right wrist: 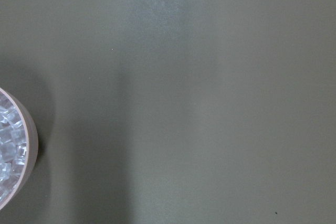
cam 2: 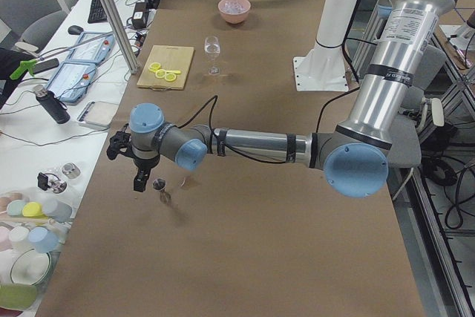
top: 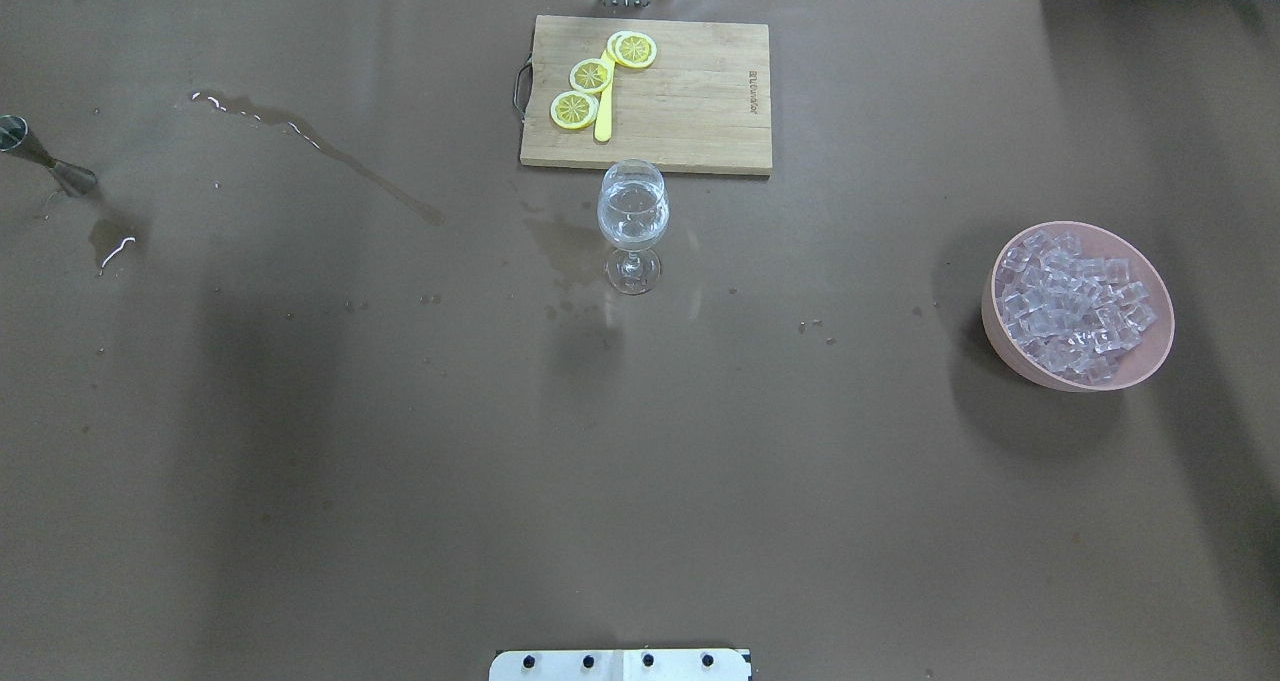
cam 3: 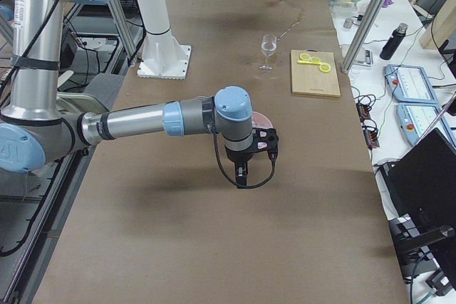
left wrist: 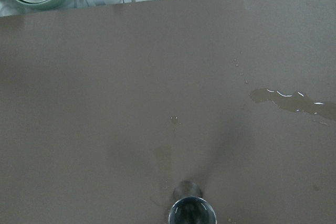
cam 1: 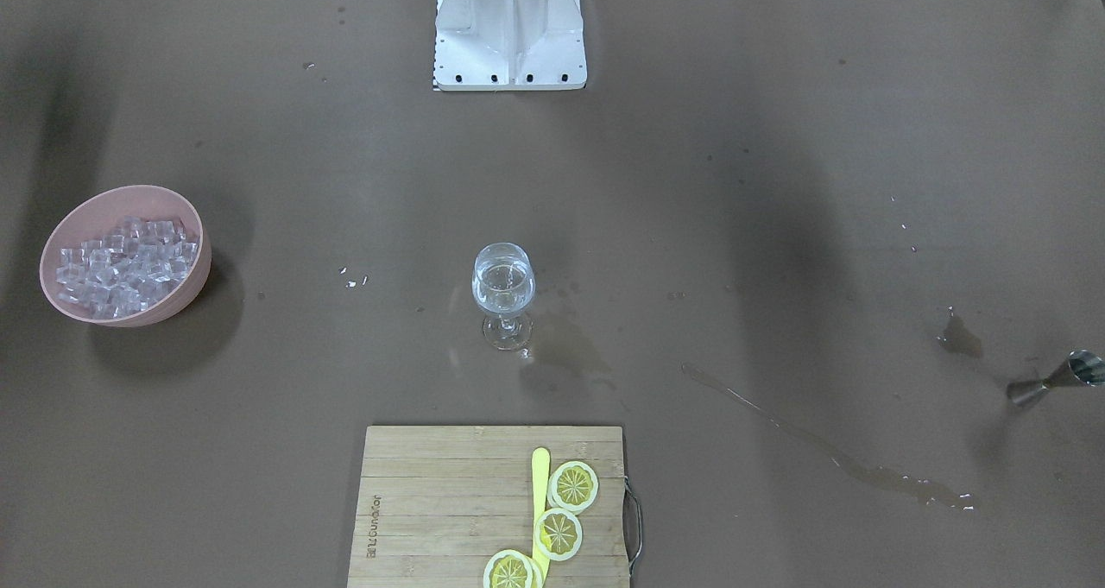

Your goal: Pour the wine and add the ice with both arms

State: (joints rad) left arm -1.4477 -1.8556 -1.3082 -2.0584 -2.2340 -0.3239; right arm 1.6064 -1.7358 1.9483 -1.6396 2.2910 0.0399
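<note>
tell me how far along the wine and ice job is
Pouring looks done: the glass holds clear wine, and the jigger stands on the table beside the left gripper. Neither gripper seems to hold anything. Ice is left: the cubes all seem to sit in the pink bowl, with the right gripper near it.

Bamboo cutting board point(cam 1: 449, 502) at the tabletop point(cam 1: 777, 139) edge, with four lemon slices point(cam 1: 573, 485) and a yellow stick point(cam 1: 540, 467) on it. Steel jigger point(cam 1: 1049, 381) upright, well apart. Wet streak point(cam 1: 906, 484) between them. White base block point(cam 1: 509, 31) opposite.

Left arm point(cam 2: 252, 145) and right arm point(cam 3: 135, 120) outstretched, well above the table
</note>
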